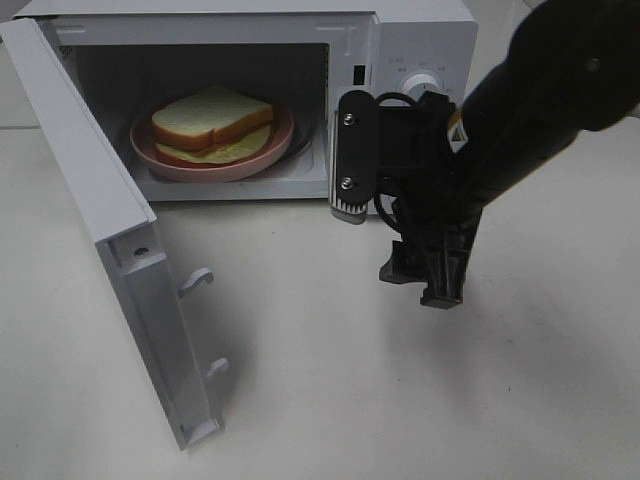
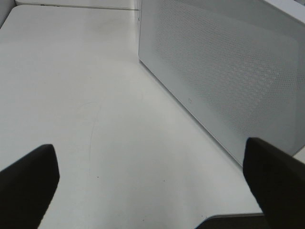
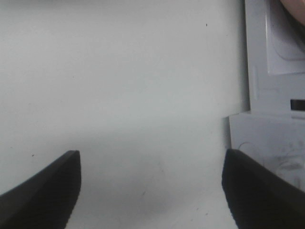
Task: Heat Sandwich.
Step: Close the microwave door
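Note:
The sandwich (image 1: pixel 213 120), two white bread slices with tan crust, lies on a round pink plate (image 1: pixel 262 158) inside the open white microwave (image 1: pixel 400 40). My right gripper (image 1: pixel 424 283) hangs in front of the microwave's control panel, pointing down at the table, open and empty. It is to the right of the cavity and apart from the sandwich. In the right wrist view its two dark fingers (image 3: pixel 43 186) stand wide apart over bare table. My left gripper (image 2: pixel 150 191) is open and empty in the left wrist view. It is out of the exterior high view.
The microwave door (image 1: pixel 110 230) swings out to the left towards the table's front, with two latch hooks (image 1: pixel 197 280) on its edge. Its dotted outer panel (image 2: pixel 228 71) covers the upper right of the left wrist view. The microwave's lower front corner (image 3: pixel 267 138) shows in the right wrist view.

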You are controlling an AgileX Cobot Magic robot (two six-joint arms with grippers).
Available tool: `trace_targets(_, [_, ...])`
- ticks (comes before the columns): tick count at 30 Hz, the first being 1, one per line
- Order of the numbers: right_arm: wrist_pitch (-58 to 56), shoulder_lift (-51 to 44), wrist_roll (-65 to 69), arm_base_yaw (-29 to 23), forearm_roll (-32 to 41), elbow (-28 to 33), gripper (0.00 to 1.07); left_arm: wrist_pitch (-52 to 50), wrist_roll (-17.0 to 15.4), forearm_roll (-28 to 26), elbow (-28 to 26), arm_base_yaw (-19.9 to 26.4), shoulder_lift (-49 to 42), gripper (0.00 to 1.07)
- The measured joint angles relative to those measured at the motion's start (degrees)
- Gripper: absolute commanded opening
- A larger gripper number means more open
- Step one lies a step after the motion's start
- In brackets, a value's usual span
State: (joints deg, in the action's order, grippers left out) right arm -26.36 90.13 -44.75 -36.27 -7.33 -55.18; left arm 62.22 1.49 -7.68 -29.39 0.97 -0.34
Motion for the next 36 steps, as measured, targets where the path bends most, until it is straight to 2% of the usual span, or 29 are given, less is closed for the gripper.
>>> trace_targets(7, [0.9,-8.9,11.5,0.0,0.0,7.4,0.76,0.0,0.0,0.0,0.0,0.0,0.0,0.98])
trace_targets(14, [-0.2,-17.6,25.3,0.0,0.1,11.6,0.76,0.0,0.0,0.0,0.0,0.0,0.0,0.98])
trace_targets(24, [-14.6,-31.1,40.2,0.0,0.1,12.7,0.76,0.0,0.0,0.0,0.0,0.0,0.0,0.98])
trace_targets(36, [-30.1,-44.1,43.7,0.0,0.2,12.7,0.76,0.0,0.0,0.0,0.0,0.0,0.0,0.98])
